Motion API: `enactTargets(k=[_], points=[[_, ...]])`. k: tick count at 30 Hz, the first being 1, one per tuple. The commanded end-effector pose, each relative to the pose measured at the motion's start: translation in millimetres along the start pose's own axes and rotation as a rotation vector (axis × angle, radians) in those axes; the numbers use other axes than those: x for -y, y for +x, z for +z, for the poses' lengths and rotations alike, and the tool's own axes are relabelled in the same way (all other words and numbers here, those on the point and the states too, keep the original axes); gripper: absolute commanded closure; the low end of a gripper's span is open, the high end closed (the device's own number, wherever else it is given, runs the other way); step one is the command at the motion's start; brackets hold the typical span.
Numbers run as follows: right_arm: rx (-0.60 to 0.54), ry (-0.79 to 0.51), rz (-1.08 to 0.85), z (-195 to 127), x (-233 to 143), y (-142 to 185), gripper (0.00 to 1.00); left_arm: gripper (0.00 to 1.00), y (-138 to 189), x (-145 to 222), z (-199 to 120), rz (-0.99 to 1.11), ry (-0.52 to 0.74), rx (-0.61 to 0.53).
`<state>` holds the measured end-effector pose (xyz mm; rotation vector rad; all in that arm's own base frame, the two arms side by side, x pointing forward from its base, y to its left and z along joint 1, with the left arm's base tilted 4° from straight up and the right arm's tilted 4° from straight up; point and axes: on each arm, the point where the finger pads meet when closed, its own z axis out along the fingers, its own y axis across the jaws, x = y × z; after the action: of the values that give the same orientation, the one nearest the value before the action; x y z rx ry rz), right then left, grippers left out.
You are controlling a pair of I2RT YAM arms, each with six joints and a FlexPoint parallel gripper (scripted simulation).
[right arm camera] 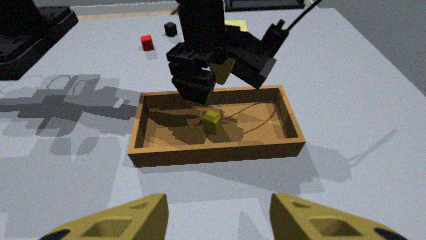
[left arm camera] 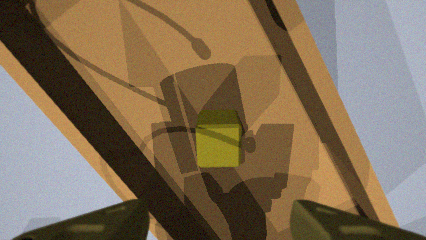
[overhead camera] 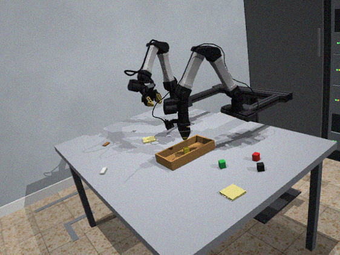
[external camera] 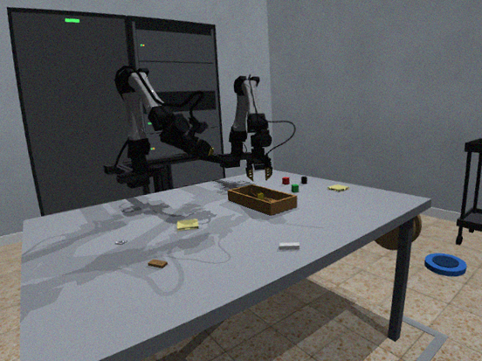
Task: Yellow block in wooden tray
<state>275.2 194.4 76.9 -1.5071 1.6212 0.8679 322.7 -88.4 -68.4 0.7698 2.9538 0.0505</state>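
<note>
The yellow block [overhead camera: 186, 150] [external camera: 260, 196] [left arm camera: 218, 146] [right arm camera: 212, 122] rests on the floor of the wooden tray [overhead camera: 195, 157] [external camera: 283, 204] [left arm camera: 310, 60] [right arm camera: 220, 153], near its middle. The tray lies flat on the table, right side up. My left gripper [overhead camera: 184, 139] [external camera: 260, 176] [left arm camera: 219, 210] [right arm camera: 212, 94] is open and empty above the tray, clear of the block. My right gripper [overhead camera: 154, 101] [right arm camera: 218, 203] is open and empty, high above the table on the other side of the tray from the coloured blocks.
Outside the tray lie a green block [overhead camera: 222, 163] [external camera: 295, 188], a red block [overhead camera: 256, 156] [external camera: 285, 180] and a black block [overhead camera: 260, 167] [external camera: 303, 180]. Two yellow pads [overhead camera: 233, 192] [overhead camera: 149, 139], a white piece [overhead camera: 103, 170] and a brown piece [overhead camera: 106, 144] also lie on the table.
</note>
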Motion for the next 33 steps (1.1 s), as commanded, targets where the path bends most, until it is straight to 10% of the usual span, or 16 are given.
enactTargets(k=[1, 33], points=[[0.005, -0.001, -0.011, -1.9, 1.9, -5.1, 0.51, 0.39, -17.3, -4.2, -24.5, 0.011, -0.005, 0.181], [0.005, -0.001, -0.011, -1.9, 1.8, -5.0, 0.51, 0.39, 31.9, -2.5, -45.3, 0.000, -0.013, 0.364]])
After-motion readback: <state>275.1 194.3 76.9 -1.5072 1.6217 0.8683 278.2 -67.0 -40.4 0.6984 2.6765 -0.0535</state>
